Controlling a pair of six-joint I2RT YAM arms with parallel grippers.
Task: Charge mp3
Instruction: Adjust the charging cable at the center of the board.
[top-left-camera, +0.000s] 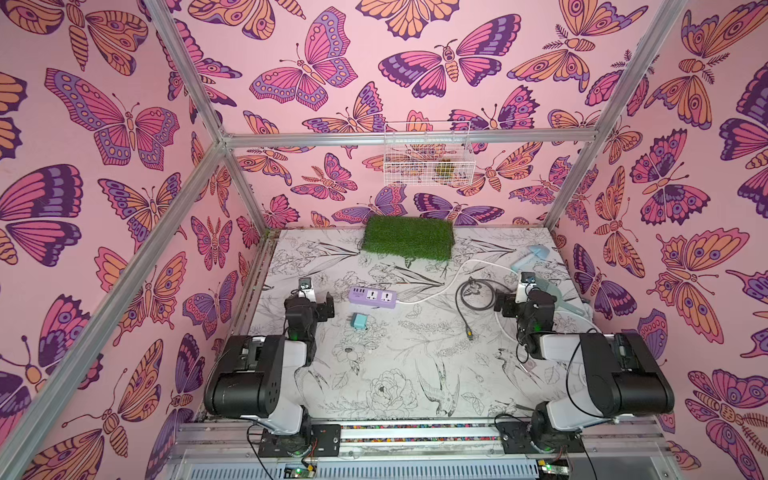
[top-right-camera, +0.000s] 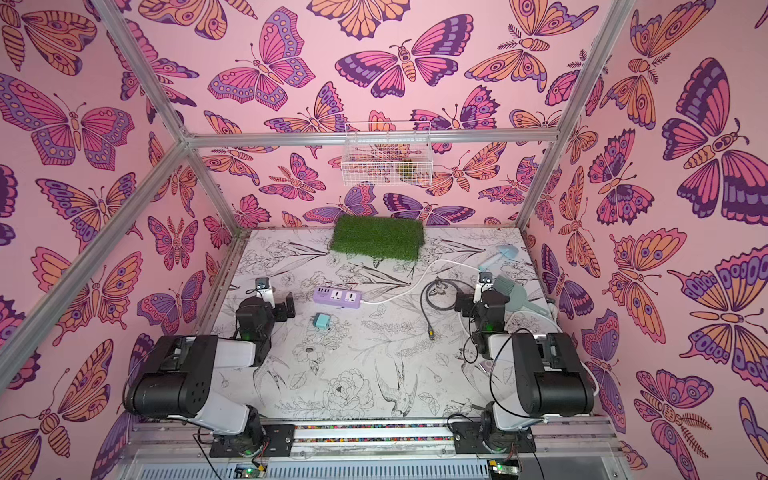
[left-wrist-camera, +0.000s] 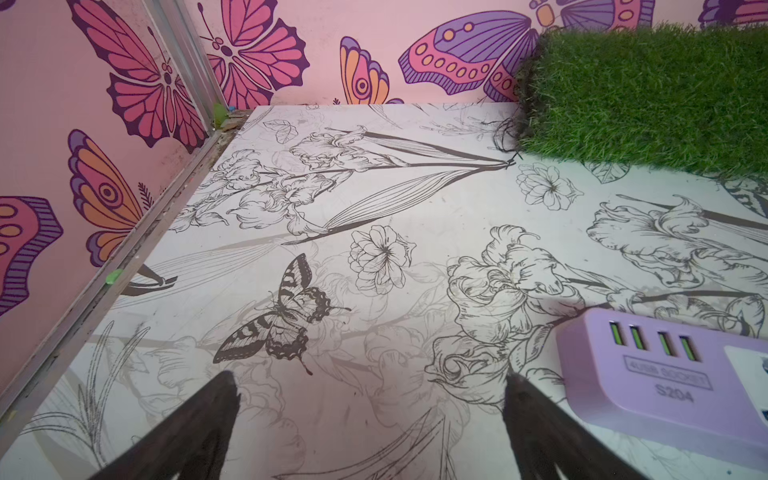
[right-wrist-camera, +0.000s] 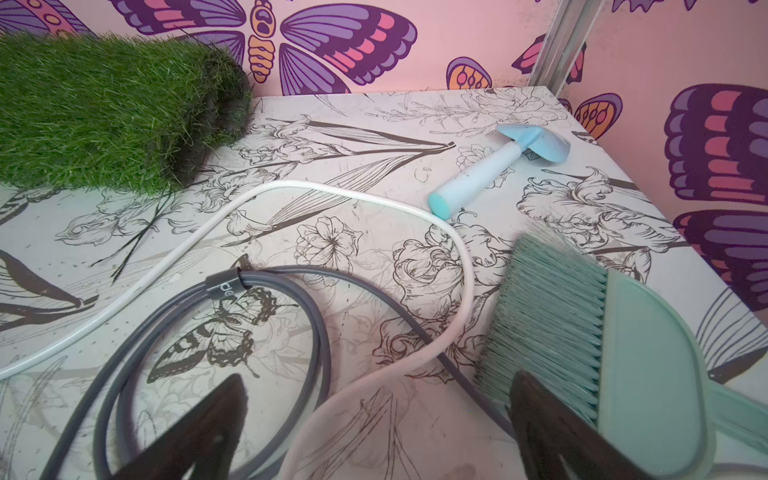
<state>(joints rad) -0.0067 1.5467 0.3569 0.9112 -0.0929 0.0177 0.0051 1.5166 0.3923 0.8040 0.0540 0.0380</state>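
Observation:
A small teal mp3 (top-left-camera: 358, 321) lies on the flower-printed table (top-left-camera: 374, 374), just in front of a purple power strip (top-left-camera: 372, 296) with green USB ports. In both top views a coiled grey cable (top-left-camera: 476, 295) lies to the right, its plug end (top-left-camera: 469, 334) pointing forward. My left gripper (top-left-camera: 318, 299) stands open left of the strip, which shows beside it in the left wrist view (left-wrist-camera: 665, 374); the mp3 is out of that view. My right gripper (right-wrist-camera: 378, 382) is open over the grey cable (right-wrist-camera: 316, 316) and holds nothing.
The strip's white cord (right-wrist-camera: 461, 291) loops across the grey cable. A teal brush (right-wrist-camera: 582, 324) lies against my right gripper's side, and a pale blue tool (right-wrist-camera: 490, 170) lies beyond it. A grass mat (top-left-camera: 409, 237) sits at the back, with a wire basket (top-left-camera: 428, 160) on the wall.

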